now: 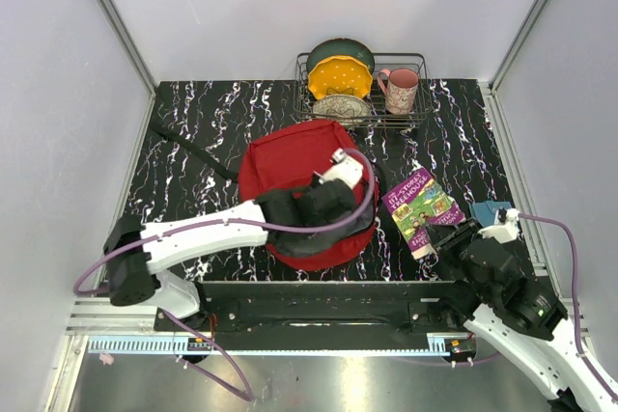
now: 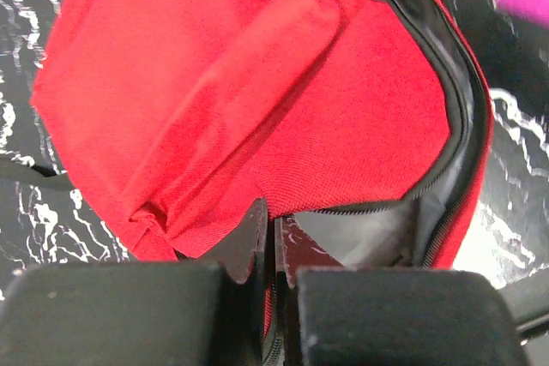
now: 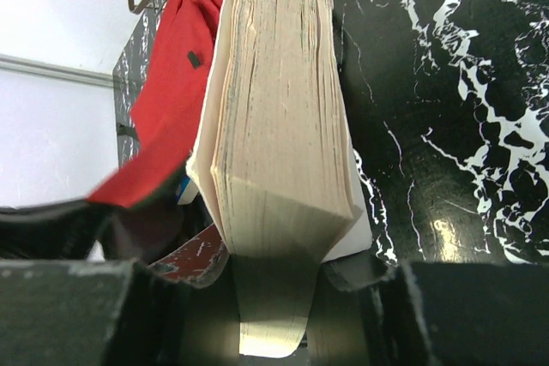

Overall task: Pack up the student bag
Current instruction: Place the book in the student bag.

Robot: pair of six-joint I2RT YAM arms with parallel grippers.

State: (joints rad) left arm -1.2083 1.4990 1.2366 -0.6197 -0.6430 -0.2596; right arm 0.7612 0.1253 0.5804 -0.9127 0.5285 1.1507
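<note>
The student bag (image 1: 290, 156) is a red backpack lying flat in the middle of the table, its zipper open along the right side and dark grey lining (image 2: 377, 233) showing. My left gripper (image 1: 323, 209) is shut on the bag's zipper edge at its near side, with red fabric pinched between the fingers (image 2: 274, 220). A purple-covered paperback book (image 1: 420, 202) lies to the right of the bag. My right gripper (image 1: 436, 236) is shut on the book's near end, and the yellowed page block (image 3: 279, 126) runs away from the jaws (image 3: 279, 263). The red bag (image 3: 171, 100) shows to the left.
A wire dish rack (image 1: 410, 121) at the back holds a green bowl, a yellow plate (image 1: 339, 76) and a patterned plate. A pink mug (image 1: 400, 89) stands in its right end. A black strap (image 1: 193, 151) trails left of the bag. A small blue object (image 1: 488, 211) lies right of the book.
</note>
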